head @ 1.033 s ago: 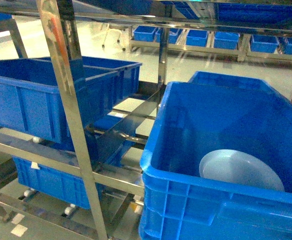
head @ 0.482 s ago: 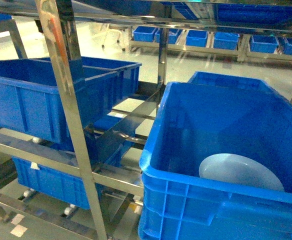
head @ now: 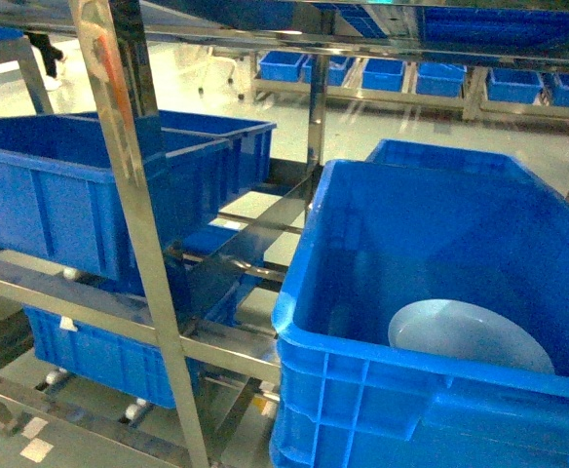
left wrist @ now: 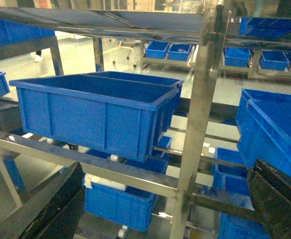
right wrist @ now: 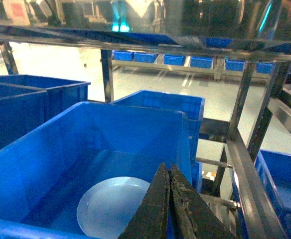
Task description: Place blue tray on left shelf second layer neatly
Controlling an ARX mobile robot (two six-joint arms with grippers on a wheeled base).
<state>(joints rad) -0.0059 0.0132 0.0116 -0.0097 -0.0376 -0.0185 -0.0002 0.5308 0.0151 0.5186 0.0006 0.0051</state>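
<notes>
Blue tray (head: 465, 334) lies flat on the floor of a big blue crate (head: 362, 292), lower right of the head view; near part of its disc hidden behind the crate's front wall. Neither arm shows in the head view. Left half of that frame: steel shelf upright (head: 133, 214) running top to bottom, with another blue crate (head: 60, 195) sitting on a rail behind it and a lower crate (head: 99, 356) beneath.

Right wrist view sees the same tray (right wrist: 113, 206) from above the crate, rim partly hidden behind the gripper at lower centre-left, and adds the right gripper (right wrist: 169, 179): two dark worn fingers pressed together into a point, nothing between them, tip over the tray's right edge and above it, not touching as far as I can judge. It also shows a second crate (right wrist: 160, 104) behind and a steel post (right wrist: 245, 164) at right.

Left wrist view has no tray. It shows the left shelf crate (left wrist: 95, 109) on its rail at mid frame, rows of small crates (left wrist: 168, 50) far back. Left gripper: dark fingers (left wrist: 46, 209) at lower left and at lower right corner, set wide apart, holding nothing, level with the shelf's lower rail (left wrist: 90, 167).
</notes>
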